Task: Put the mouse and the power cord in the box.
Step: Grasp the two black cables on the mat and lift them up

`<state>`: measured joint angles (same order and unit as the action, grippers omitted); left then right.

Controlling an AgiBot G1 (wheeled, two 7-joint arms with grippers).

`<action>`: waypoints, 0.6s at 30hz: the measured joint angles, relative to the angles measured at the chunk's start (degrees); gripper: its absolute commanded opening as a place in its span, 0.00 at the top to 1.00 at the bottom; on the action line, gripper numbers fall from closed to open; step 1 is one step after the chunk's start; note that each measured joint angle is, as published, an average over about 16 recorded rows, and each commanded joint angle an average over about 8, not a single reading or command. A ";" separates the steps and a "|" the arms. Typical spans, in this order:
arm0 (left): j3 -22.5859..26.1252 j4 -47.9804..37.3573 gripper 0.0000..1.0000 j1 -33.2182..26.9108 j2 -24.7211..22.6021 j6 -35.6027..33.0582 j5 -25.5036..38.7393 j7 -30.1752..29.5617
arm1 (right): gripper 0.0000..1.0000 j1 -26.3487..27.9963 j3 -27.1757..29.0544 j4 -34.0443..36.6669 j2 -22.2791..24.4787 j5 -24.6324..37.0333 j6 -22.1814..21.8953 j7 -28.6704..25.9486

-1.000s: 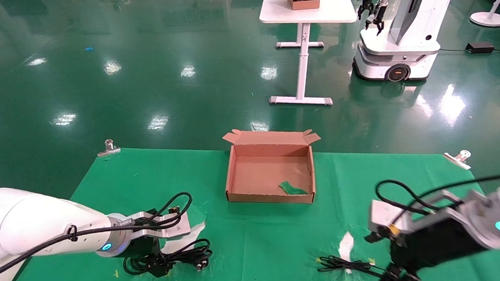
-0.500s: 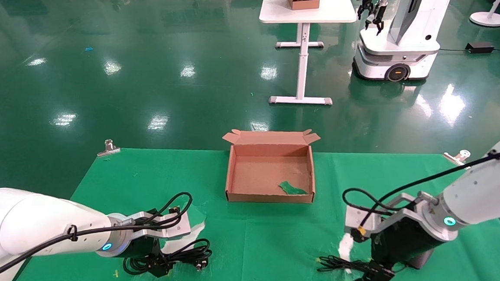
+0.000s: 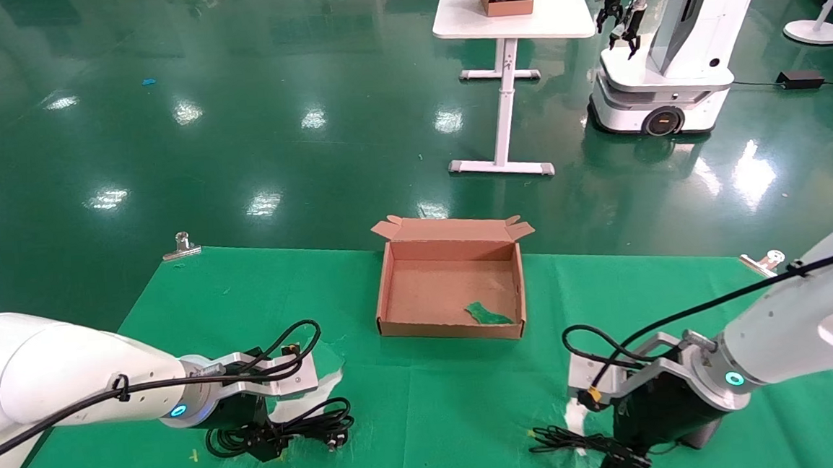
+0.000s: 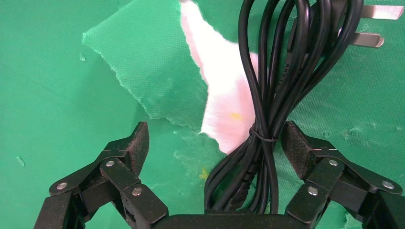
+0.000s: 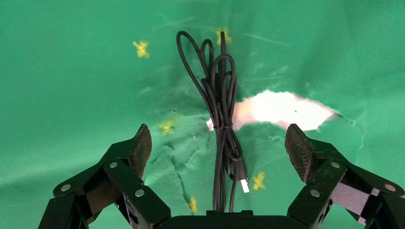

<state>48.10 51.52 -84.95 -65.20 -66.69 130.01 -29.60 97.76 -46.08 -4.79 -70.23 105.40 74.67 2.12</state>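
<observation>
Cord (image 4: 267, 114) lies off-centre between the wide-open, empty left gripper (image 4: 215, 148); closing could snag torn cloth (image 4: 143, 81).

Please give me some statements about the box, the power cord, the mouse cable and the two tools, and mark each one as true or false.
1. The box holds the power cord. False: only a green scrap lies inside.
2. The left tool is open around the power cord. True.
3. The right tool is shut on the mouse cable. False: it is open over the mouse cable.
4. The green cloth is torn. True.
</observation>
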 measured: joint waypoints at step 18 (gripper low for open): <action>0.00 -0.01 1.00 0.01 0.02 -0.01 -0.05 0.00 | 1.00 0.15 -0.06 0.34 -0.16 0.08 -0.25 0.23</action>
<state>48.10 51.51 -84.95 -65.18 -66.69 129.96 -29.59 97.91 -46.15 -4.46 -70.39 105.48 74.41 2.35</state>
